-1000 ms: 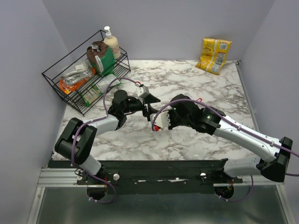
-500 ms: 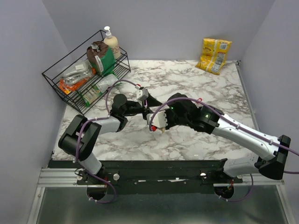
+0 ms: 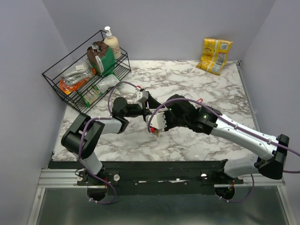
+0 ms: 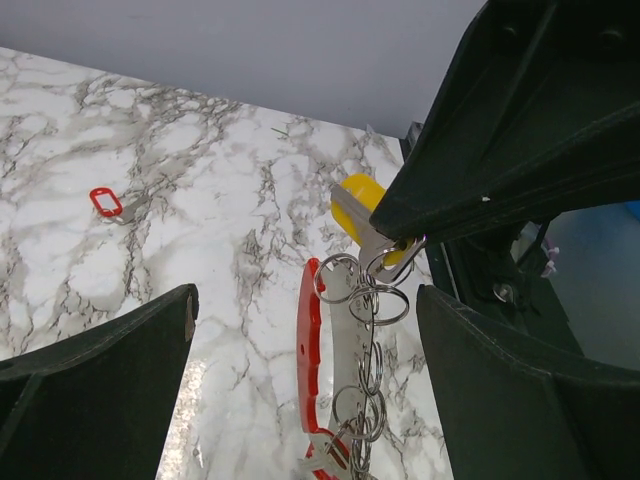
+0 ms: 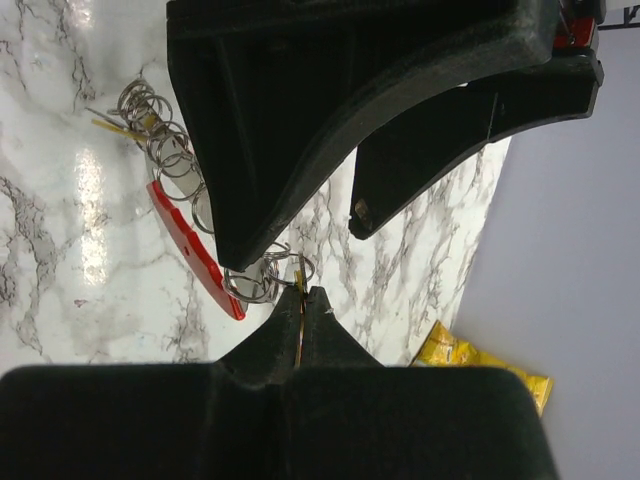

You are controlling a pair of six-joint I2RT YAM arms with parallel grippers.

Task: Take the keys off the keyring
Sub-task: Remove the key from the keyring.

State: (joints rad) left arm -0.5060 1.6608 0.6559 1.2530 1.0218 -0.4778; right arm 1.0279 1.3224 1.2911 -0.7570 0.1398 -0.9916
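Observation:
The keyring is a thin metal ring on a red curved strap, with a chain of rings and a silvery key below it. My right gripper is shut on a yellow-headed key that is hooked to the rings. It holds the bunch above the table. My left gripper is open, with its fingers either side of the hanging strap and apart from it. In the top view the left gripper and the right gripper meet at the table's middle.
A small red-headed key lies loose on the marble table. A black wire rack with packets and a soap bottle stands at the back left. A yellow snack bag lies at the back right.
My left arm has moved only slightly and its gripper has stayed open beside the right gripper, coming around the hanging bunch. The right gripper has shifted slightly left, still holding the key.

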